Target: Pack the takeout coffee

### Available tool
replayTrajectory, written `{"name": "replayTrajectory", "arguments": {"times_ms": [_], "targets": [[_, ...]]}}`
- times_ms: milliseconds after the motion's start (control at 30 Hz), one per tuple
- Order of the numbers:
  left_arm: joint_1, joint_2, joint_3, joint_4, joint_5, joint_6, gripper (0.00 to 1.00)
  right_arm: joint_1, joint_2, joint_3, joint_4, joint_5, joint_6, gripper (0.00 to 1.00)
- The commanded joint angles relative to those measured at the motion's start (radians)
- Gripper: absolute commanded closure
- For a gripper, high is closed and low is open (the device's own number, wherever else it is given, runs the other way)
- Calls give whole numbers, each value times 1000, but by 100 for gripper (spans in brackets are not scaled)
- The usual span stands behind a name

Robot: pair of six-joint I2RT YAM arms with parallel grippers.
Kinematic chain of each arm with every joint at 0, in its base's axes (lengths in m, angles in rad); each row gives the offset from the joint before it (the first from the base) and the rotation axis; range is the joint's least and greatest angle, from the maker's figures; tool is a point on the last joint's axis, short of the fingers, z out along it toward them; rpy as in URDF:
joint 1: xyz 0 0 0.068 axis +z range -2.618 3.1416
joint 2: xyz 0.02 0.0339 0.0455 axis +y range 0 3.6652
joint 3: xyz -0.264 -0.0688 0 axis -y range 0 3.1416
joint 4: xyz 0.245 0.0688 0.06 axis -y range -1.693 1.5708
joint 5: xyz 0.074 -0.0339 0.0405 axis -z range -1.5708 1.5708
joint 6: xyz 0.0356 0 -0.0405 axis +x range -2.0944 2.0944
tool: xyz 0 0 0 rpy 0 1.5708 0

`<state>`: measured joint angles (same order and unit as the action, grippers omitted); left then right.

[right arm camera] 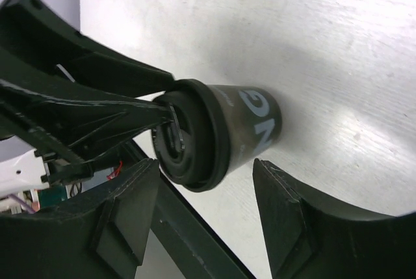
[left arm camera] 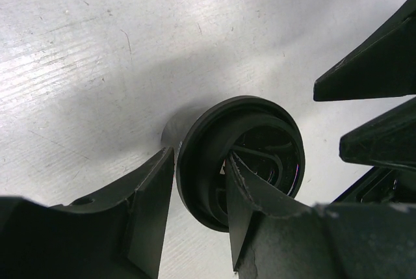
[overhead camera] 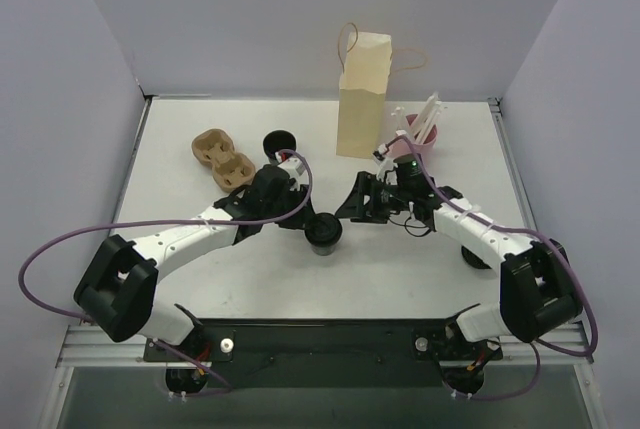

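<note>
A black takeout coffee cup [overhead camera: 324, 235] with a black lid stands at the middle of the table. It shows with white lettering in the right wrist view [right arm camera: 250, 123]. My left gripper [overhead camera: 306, 224] is shut on the lid's rim [left arm camera: 201, 162], with one finger outside the rim and one in the lid's recess [left arm camera: 199, 157]. My right gripper [overhead camera: 352, 207] is open, and its fingers [right arm camera: 130, 214] stand to the right of the cup without touching it. A tan paper bag [overhead camera: 362, 99] with handles stands upright at the back.
A brown cardboard cup carrier [overhead camera: 222, 156] lies at the back left. A second black cup or lid [overhead camera: 279, 141] sits beside it. A pink bowl [overhead camera: 424, 136] with white sticks stands right of the bag.
</note>
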<state>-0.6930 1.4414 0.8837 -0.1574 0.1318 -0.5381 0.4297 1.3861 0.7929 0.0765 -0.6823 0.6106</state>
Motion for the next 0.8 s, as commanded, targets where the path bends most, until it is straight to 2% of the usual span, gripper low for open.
{"name": "replayTrajectory", "arguments": {"times_ms": [0,400,433,533,767], "targets": [[-5,45,-15,-73,-11,41,54,4,37,77,-43,-95,-72,41],[-11,62,-49,-39,-14,13,54,50,108,37,20,-56,-23,46],[-11,62,-54,-36,-14,10,54,53,113,29,34,-46,-18,47],[-14,60,-74,-21,-15,-3,54,58,114,-12,83,-31,1,59],[-22,59,-144,30,-15,-45,54,53,103,-115,190,-2,14,71]]}}
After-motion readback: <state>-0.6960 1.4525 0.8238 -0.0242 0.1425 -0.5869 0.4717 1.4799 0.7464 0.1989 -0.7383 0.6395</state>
